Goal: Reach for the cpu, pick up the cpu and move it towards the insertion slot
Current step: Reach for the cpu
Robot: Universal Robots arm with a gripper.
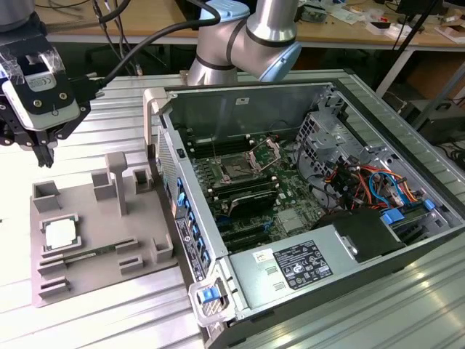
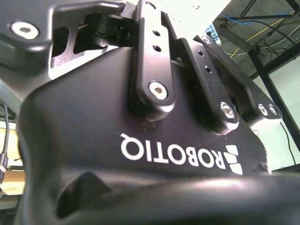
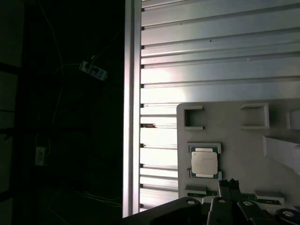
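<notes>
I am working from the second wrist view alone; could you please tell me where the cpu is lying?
Observer: The cpu lies flat in a square pocket of the grey tray, to the exterior view's left of the open computer case.
Operator: Thank you. Where is the pincer relative to it?
Observer: The pincer hangs in the air near the tray's far corner, apart from the cpu.
Operator: And could you describe the insertion slot?
Observer: The insertion slot sits inside the case, and its metal frame stands tilted up.
</notes>
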